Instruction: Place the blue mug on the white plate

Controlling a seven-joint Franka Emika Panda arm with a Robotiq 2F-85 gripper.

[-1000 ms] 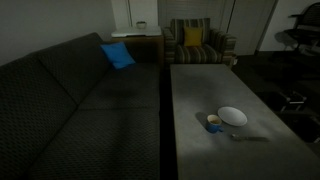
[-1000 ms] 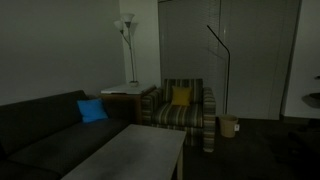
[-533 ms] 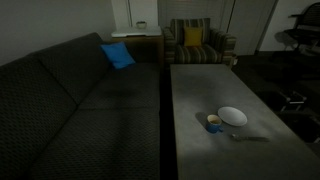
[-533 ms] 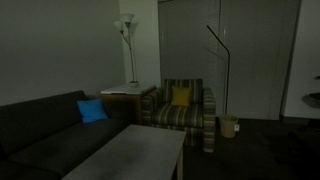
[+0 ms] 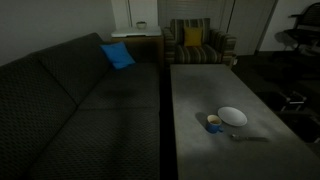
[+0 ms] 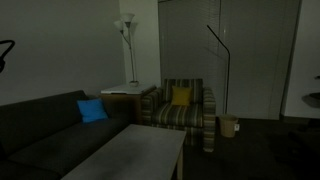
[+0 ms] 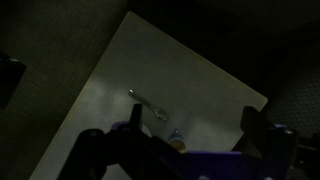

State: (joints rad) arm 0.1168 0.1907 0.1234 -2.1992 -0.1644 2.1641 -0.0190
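Observation:
The blue mug [image 5: 213,123] stands upright on the long grey table [image 5: 200,90], just beside the white plate [image 5: 232,116]; I cannot tell whether they touch. In the wrist view the mug [image 7: 176,139] shows its yellowish inside, low in the picture. My gripper [image 7: 193,110] is open and empty, high above the table, its two dark fingers wide apart to either side of the mug. The plate is hidden in the wrist view. The gripper does not show in either exterior view.
A spoon [image 5: 247,138] lies on the table near the plate and also shows in the wrist view [image 7: 148,102]. A dark sofa [image 5: 70,110] with a bright-blue cushion [image 5: 117,55] runs along the table. A striped armchair [image 5: 195,42] stands at the far end.
A dark curved shape has come in at the left edge of an exterior view. The mug, plate and spoon have not moved.

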